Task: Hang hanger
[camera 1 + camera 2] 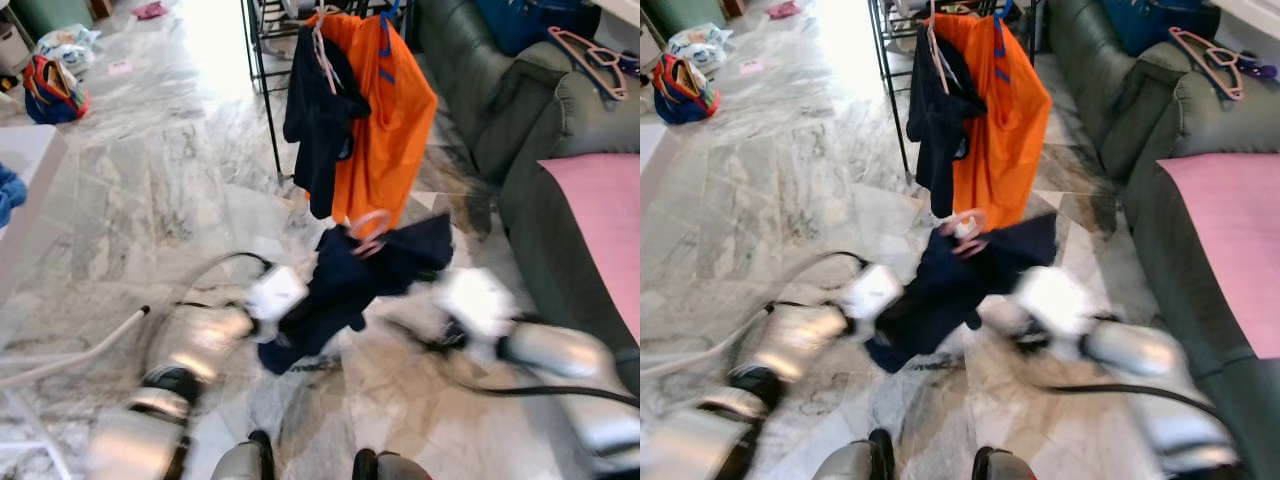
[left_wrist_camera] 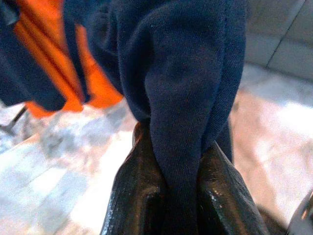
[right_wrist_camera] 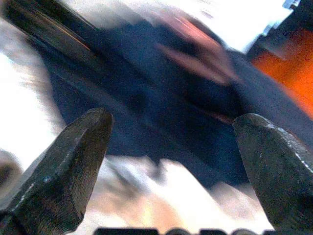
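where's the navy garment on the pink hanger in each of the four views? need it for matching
Left eye view: navy garment at lower centre, between both arms.
Right eye view: same garment, lower centre, slightly further left.
Left wrist view: its cloth spans the upper picture, a fold pinched between the left gripper fingers.
Right wrist view: blurred dark mass beyond the open right gripper.
Shared landmark: the orange shirt, hanging on the rack behind.
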